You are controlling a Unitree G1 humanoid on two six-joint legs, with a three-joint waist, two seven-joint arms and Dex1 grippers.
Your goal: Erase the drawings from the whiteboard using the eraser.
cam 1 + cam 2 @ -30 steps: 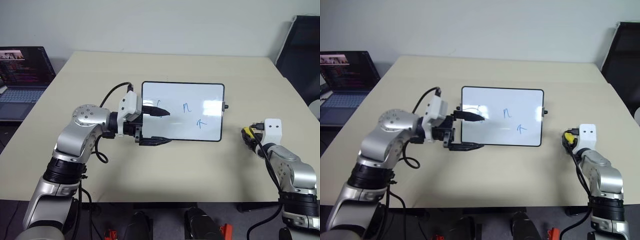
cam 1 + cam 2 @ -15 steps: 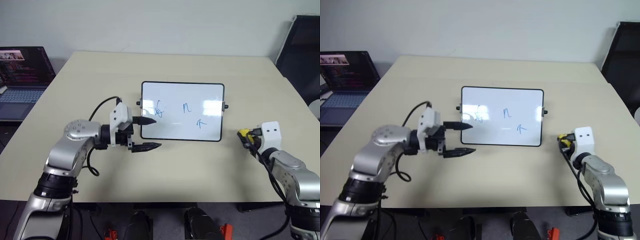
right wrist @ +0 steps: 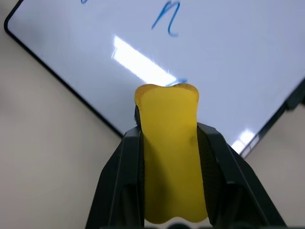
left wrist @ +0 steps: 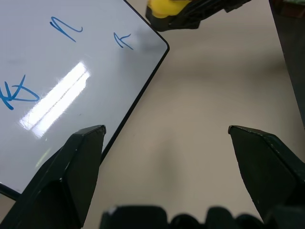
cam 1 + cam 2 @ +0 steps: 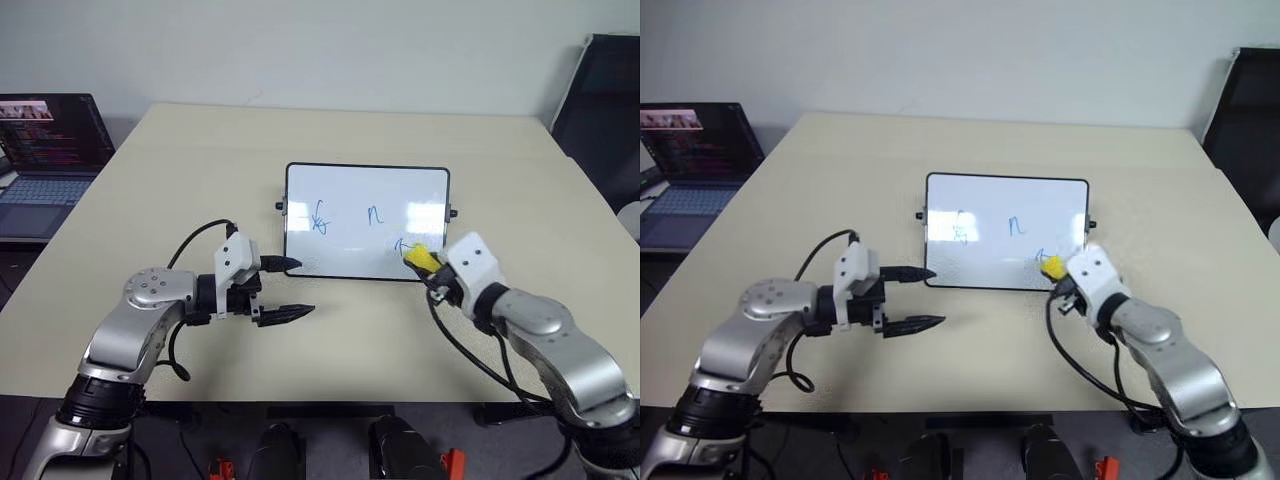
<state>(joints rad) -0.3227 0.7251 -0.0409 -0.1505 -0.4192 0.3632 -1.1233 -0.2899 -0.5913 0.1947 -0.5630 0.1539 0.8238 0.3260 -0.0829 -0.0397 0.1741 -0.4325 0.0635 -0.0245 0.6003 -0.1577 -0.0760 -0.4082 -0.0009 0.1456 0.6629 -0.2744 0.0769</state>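
Here the right gripper (image 5: 425, 268) clamps the eraser (image 5: 419, 258) over the whiteboard (image 5: 366, 190), while the left gripper (image 5: 292, 290) gapes empty.

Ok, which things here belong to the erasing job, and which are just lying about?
Part of the job:
- whiteboard
- three blue drawings
- yellow eraser, clamped in the right end effector over the board's near right corner

Just lying about:
- open laptop, off the table's left side
- dark chair, far right
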